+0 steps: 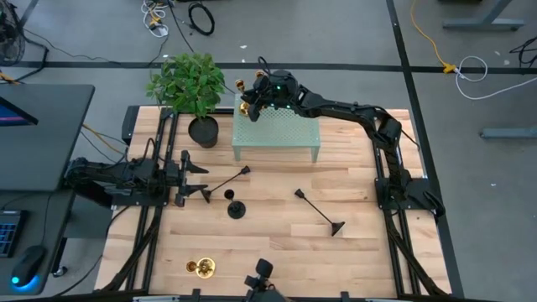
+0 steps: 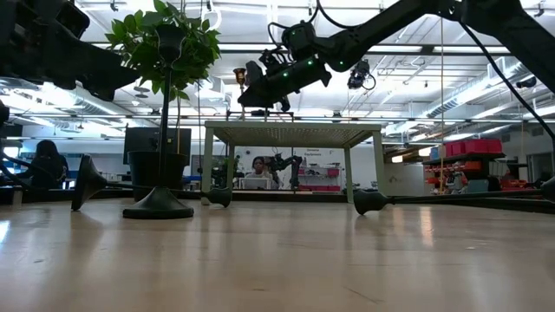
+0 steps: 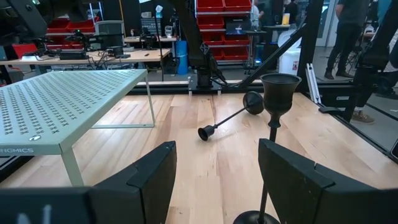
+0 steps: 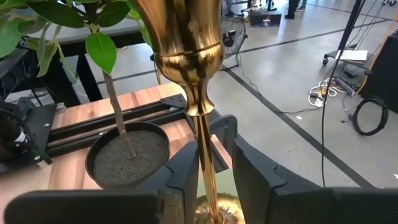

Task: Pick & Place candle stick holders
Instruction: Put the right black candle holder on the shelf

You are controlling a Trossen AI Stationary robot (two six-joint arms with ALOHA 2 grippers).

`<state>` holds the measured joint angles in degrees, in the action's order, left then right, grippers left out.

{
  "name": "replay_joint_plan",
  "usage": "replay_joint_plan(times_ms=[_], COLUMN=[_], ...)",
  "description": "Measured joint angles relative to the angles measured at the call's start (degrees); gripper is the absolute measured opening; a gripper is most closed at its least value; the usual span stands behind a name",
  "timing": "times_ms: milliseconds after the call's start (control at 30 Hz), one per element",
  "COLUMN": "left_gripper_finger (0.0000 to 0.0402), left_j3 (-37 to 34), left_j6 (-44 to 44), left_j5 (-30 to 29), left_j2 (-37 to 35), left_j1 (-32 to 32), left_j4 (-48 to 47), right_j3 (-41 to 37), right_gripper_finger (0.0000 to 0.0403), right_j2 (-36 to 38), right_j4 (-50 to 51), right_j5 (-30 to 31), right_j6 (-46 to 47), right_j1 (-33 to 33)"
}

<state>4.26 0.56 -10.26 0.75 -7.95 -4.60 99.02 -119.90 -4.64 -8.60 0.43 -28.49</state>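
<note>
The right claw (image 1: 249, 107) reaches over the far left corner of the pale green perforated stand (image 1: 281, 134), its fingers parted around the thin stem of a gold candle stick holder (image 4: 189, 68); the right wrist view shows the stem upright between the two pads, the round gold base just below them, and the black plant pot (image 1: 203, 131) close beside the stand; the base already rests on the stand top.

The step in hand looks like placing this gold holder on the stand; a second gold holder (image 1: 239, 85) shows at the stand's far corner, just beside the claw.

The left claw (image 1: 191, 178) waits raised at the worktop's (image 1: 277, 243) left side, fingers apart and holding nothing; an upright black holder (image 3: 273, 124) stands just ahead of it.

Two black holders lie on their sides on the worktop, one near the left claw (image 1: 226, 181), one to the right (image 1: 320, 212); another gold holder (image 1: 200, 268) rests near the front edge.

The next move calls for drawing the open fingers back without nudging the stem or the neighbouring gold holder.
</note>
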Motion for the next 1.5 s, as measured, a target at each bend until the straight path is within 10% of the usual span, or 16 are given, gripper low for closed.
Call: replay_joint_plan(times_ms=[1500], left_gripper_finger=[0.0227], left_j3=[-0.01], left_j6=[-0.4], left_j5=[0.0], left_j2=[-0.01], left_j1=[0.0], left_j4=[-0.15], right_j3=[0.07], right_gripper_finger=[0.0098], right_j2=[3.98], right_j4=[16.31], right_j5=[2.45], right_j6=[-3.96], right_j1=[0.83])
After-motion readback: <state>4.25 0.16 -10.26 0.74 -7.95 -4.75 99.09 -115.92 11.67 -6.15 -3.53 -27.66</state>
